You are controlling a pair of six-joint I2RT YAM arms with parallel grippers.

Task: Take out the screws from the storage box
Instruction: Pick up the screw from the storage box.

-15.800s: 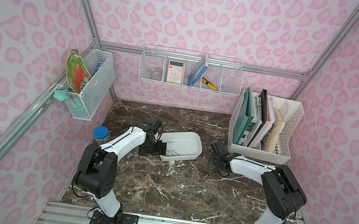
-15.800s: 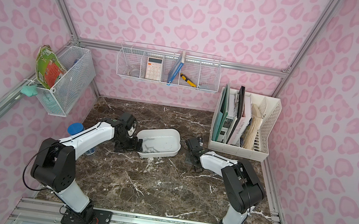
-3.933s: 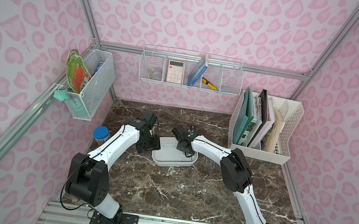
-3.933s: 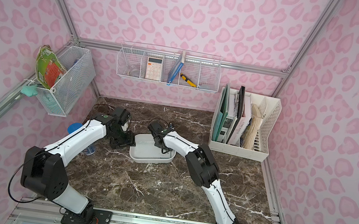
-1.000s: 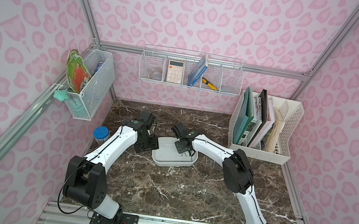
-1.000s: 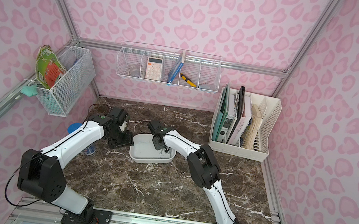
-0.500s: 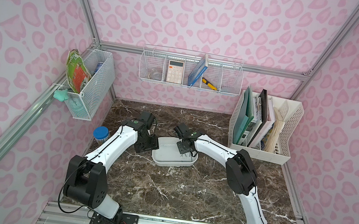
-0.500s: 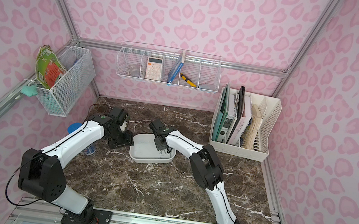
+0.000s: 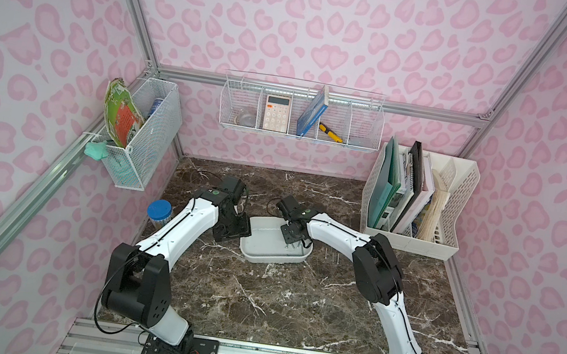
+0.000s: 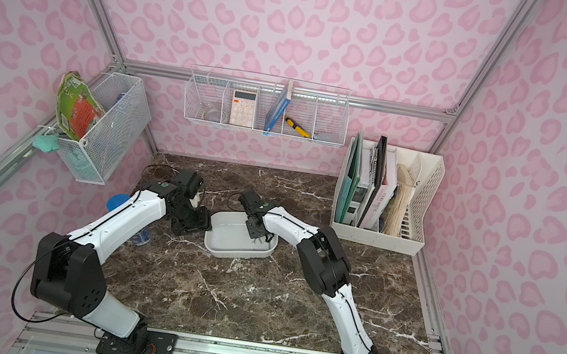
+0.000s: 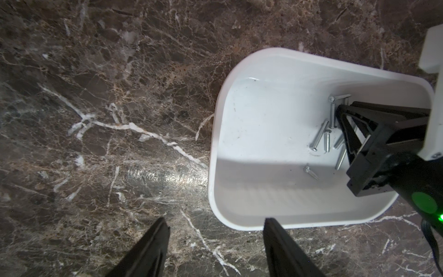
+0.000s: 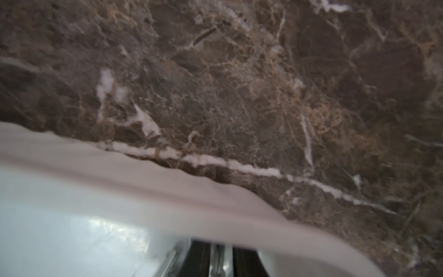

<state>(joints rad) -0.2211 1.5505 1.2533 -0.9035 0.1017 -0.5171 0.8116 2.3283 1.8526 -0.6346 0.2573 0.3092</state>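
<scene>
Box: the box point(image 9: 273, 260) point(image 10: 233, 250) is sitting flat on the table point(image 9: 256, 295), between the two arms, toward the back of the table.
Screws in box: several screws point(image 11: 321, 136) are lying loose on the box floor, clustered toward the end nearer the right arm. One is lying apart from the cluster, nearer the middle of the floor.
Screws on table: in a top view, three screws point(image 9: 331, 256) are lying side by side on the table, just off the right end of the box.
Right gripper: the right gripper point(image 9: 295, 242) point(image 10: 257, 237) point(image 11: 342, 115) is reaching down into the box, with its fingertips in among the clustered screws.
Right jaws: in the blurred right wrist view, the right gripper point(image 12: 217, 259) is showing a narrow gap with a threaded screw in it. Whether the jaws are clamping that screw cannot be told.
Left gripper: the left gripper point(image 9: 242, 226) point(image 10: 202, 220) point(image 11: 215, 220) is hanging low at the left end of the box.
Left jaws: they are standing released and wide apart, grasping nothing. One finger point(image 11: 280, 242) is overlapping the box rim point(image 11: 213, 148) at the near corner; the other is over bare table. Whether either is touching the box cannot be told.
</scene>
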